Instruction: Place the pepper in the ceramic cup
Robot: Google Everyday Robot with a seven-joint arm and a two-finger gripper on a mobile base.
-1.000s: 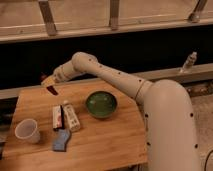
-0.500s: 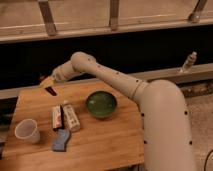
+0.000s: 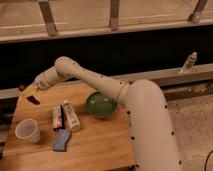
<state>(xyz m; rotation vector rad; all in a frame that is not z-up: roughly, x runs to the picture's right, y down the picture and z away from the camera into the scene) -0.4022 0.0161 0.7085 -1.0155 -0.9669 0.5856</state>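
The pepper (image 3: 33, 99), a small dark red slender piece, hangs at the tip of my gripper (image 3: 33, 95) over the far left corner of the wooden table (image 3: 100, 145). The gripper is shut on it, well above the tabletop. The ceramic cup (image 3: 27, 131), plain white, stands upright near the table's left front edge, well in front of the gripper and slightly to its left. The arm reaches in from the right, across the back of the table.
A green bowl (image 3: 101, 105) sits mid-table. Two flat packets (image 3: 58, 117) (image 3: 71, 116) lie side by side right of the cup, with a blue sponge (image 3: 62, 140) in front of them. A bottle (image 3: 188, 63) stands on the ledge at right.
The gripper has moved left and slightly down with the pepper, nearer the table's left edge and the cup. Nothing else moved.
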